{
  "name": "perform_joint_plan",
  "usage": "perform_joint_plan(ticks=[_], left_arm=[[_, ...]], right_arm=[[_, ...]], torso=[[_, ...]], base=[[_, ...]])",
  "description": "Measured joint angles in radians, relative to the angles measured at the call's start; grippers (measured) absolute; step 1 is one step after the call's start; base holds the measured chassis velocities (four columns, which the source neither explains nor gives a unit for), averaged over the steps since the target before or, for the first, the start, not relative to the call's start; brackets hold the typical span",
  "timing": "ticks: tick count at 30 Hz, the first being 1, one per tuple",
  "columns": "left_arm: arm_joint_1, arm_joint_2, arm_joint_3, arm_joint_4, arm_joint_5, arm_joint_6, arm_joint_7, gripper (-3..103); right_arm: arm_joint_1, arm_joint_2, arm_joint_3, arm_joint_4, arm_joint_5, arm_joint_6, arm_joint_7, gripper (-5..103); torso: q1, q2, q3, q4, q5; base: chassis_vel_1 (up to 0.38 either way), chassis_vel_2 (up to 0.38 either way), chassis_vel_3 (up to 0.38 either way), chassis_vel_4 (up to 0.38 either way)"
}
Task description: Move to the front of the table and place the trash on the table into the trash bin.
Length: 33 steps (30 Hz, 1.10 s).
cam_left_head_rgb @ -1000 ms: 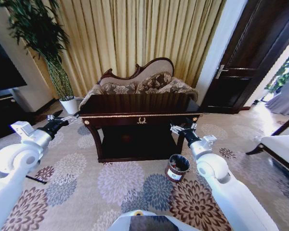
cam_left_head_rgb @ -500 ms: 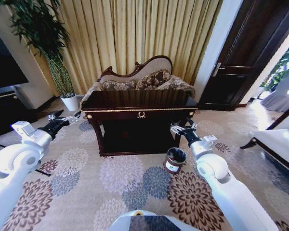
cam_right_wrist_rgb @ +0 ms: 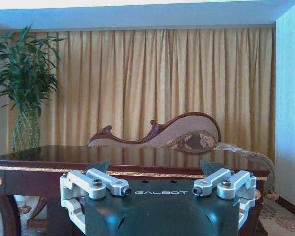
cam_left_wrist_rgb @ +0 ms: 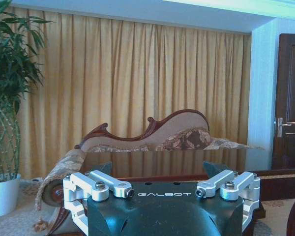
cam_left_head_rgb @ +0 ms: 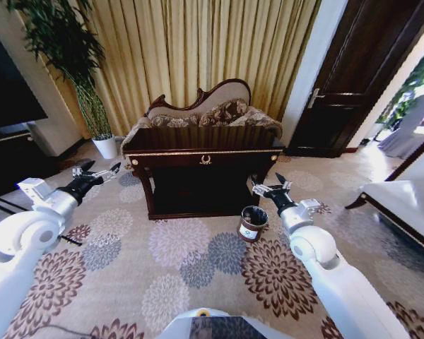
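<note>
Head view: table [cam_left_head_rgb: 205,140] far ahead at centre before the sofa [cam_left_head_rgb: 201,113], trash bin [cam_left_head_rgb: 252,223] on the carpet near its right front leg. Left gripper [cam_left_head_rgb: 95,169] spread wide, raised left of the table; right gripper [cam_left_head_rgb: 270,183] spread wide, just above the bin.

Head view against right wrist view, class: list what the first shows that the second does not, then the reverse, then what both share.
Head view alone: the trash bin on the carpet by the table's front right leg, the left gripper and right gripper held open above the floor, the white plant pot, the dark door.

Right wrist view alone: the ceiling.

Both: the table, the sofa, the curtains, the plant.
</note>
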Motion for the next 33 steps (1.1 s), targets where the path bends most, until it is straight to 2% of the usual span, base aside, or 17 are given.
perform_joint_plan(ticks=[3, 6, 11, 13, 14, 20, 26, 33], left_arm=[[0.002, 0.000, -0.002, 0.000, -0.001, -0.001, 0.000, 100], [0.003, -0.002, -0.003, -0.002, -0.002, -0.002, 0.000, 100], [0.004, -0.005, -0.002, -0.003, -0.002, -0.002, 0.000, 100], [0.004, -0.005, -0.001, -0.003, -0.002, -0.003, 0.000, 100], [0.004, -0.005, -0.001, -0.003, -0.002, -0.003, 0.000, 100], [0.001, -0.005, 0.006, -0.001, -0.002, -0.003, 0.001, 100], [-0.004, -0.014, 0.020, -0.001, 0.001, -0.004, -0.001, 100], [0.003, -0.037, 0.038, -0.005, 0.026, -0.022, -0.039, 100]], right_arm=[[0.003, -0.003, 0.000, 0.000, 0.002, 0.000, 0.000, 100], [0.006, -0.004, -0.001, -0.001, 0.003, 0.000, 0.000, 100], [0.005, -0.004, 0.000, -0.001, 0.003, 0.000, 0.000, 100], [0.002, -0.004, 0.001, -0.001, 0.003, 0.001, 0.000, 100], [0.001, -0.003, 0.003, -0.001, 0.002, 0.002, 0.000, 100], [0.000, 0.002, 0.005, -0.006, 0.001, 0.003, 0.000, 100], [-0.003, 0.010, 0.005, -0.015, -0.005, 0.011, 0.007, 100], [-0.047, 0.015, 0.032, -0.020, -0.024, 0.025, 0.037, 100]], torso=[[0.000, 0.000, 0.000, 0.0004, -0.0003], [0.000, 0.000, 0.000, -0.0007, -0.0002], [0.000, 0.000, 0.000, -0.0009, 0.0002], [0.000, 0.000, 0.000, -0.0002, 0.0001], [0.000, 0.000, 0.000, 0.0010, -0.0004], [0.000, 0.000, 0.000, -0.0010, -0.0002], [0.000, 0.000, 0.000, -0.0001, -0.0001], [0.000, 0.000, 0.000, -0.0002, -0.0001]], base=[[0.137, -0.174, -0.125, 0.173], [0.144, -0.175, -0.162, 0.161], [0.157, -0.194, -0.147, 0.185], [0.142, -0.200, -0.097, 0.224], [0.142, -0.177, -0.109, 0.236], [0.155, -0.180, -0.167, 0.174], [0.130, -0.174, -0.156, 0.159], [0.104, -0.116, -0.088, 0.115]])
